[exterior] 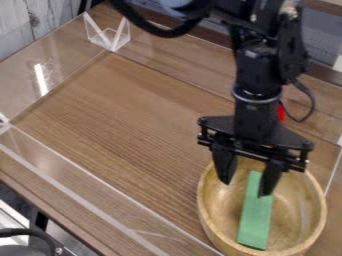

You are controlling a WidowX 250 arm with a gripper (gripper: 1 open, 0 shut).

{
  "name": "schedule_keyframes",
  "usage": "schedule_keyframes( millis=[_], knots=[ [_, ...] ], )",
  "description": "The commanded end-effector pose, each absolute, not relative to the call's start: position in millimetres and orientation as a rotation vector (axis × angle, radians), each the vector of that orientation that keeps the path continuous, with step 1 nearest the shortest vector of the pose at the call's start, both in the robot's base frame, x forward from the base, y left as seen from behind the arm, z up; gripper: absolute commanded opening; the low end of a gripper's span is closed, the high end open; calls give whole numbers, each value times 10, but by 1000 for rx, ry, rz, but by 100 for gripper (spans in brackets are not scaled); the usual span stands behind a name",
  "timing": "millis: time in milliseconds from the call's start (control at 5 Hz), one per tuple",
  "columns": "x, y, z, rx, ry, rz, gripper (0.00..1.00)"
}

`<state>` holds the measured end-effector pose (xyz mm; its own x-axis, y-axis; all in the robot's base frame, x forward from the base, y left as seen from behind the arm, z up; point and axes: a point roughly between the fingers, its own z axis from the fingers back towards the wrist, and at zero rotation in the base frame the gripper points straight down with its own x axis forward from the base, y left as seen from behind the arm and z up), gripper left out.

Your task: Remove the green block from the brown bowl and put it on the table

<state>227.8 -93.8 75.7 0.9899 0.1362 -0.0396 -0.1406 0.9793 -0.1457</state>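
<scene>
so the green block (255,219) is a flat, longish matte green bar lying inside the brown bowl (218,220), sitting on the bowl's floor and running from the near rim up toward the middle, tilted just a bit off vertical in the shot. its far end is partly hidden, so can't tell exactly where that end stops. the bowl is round, shallow, light wood with a thick rim and visible grain, sitting upright at the near right corner of the table (120,110). table's a brown wood-grain top with dark streaks, with low clear acrylic walls along its edges.
</scene>
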Motion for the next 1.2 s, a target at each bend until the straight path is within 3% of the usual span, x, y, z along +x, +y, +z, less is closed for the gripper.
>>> schedule_keyframes(
  millis=[0,400,1000],
  knots=[
    [2330,-855,818,-161,2,107,100],
    [2328,-1048,678,-158,-18,242,100],
    [2245,-1113,1040,-173,-57,306,100]
  ],
)
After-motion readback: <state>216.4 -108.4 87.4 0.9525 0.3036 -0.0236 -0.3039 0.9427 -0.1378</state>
